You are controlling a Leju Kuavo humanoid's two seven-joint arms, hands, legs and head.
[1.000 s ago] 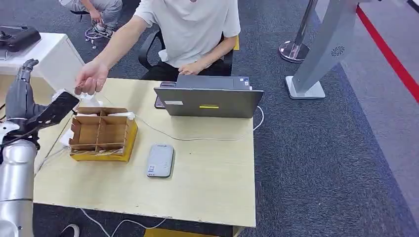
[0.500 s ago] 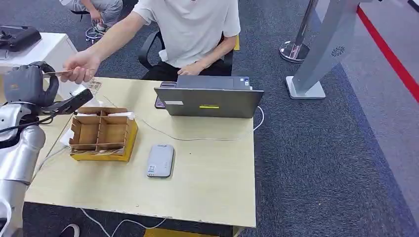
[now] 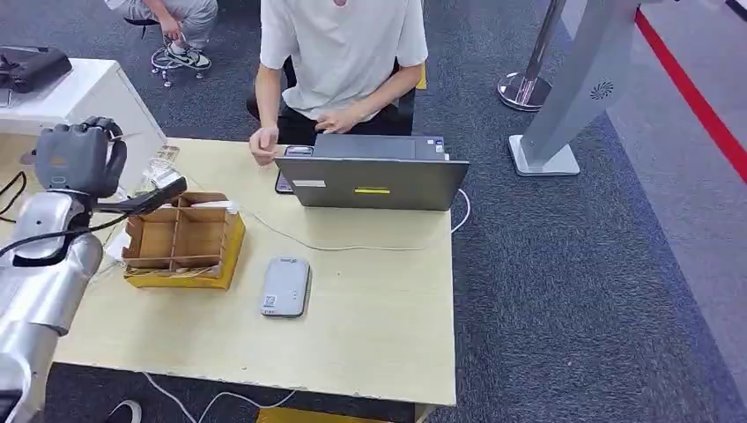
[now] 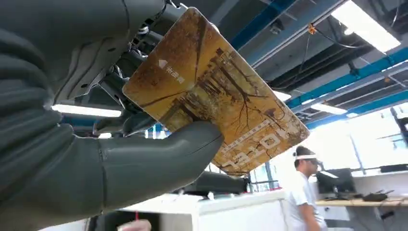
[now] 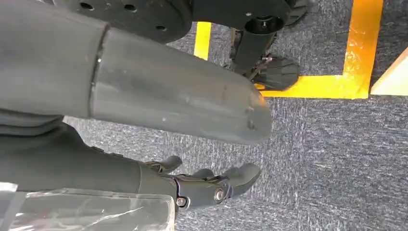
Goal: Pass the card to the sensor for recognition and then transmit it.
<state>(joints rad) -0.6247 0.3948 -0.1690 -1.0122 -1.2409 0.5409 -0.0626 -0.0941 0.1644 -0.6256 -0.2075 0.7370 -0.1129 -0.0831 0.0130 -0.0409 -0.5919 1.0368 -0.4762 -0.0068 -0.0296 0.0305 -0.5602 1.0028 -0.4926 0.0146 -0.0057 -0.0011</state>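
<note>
My left hand (image 3: pixel 79 159) is raised over the table's left edge, beside the cardboard box (image 3: pixel 181 238). In the left wrist view my left hand (image 4: pixel 159 154) pinches a brown-and-gold card (image 4: pixel 216 103) with a tree picture between the thumb and the fingers. The grey card sensor (image 3: pixel 286 286) lies flat on the table, to the right of the box and well below the held card. My right hand (image 5: pixel 159 110) hangs over the carpet with its fingers apart and nothing in it.
A person sits behind the wooden table (image 3: pixel 370 335), one hand (image 3: pixel 262 145) near the open laptop (image 3: pixel 374 176). A white cable (image 3: pixel 352 247) crosses the table. A white side table (image 3: pixel 79 92) stands at the left. Yellow floor tape (image 5: pixel 365 43) marks the carpet.
The person brought a card to my left hand, let go and drew the arm back to the laptop. My left hand turned and now holds the card.
</note>
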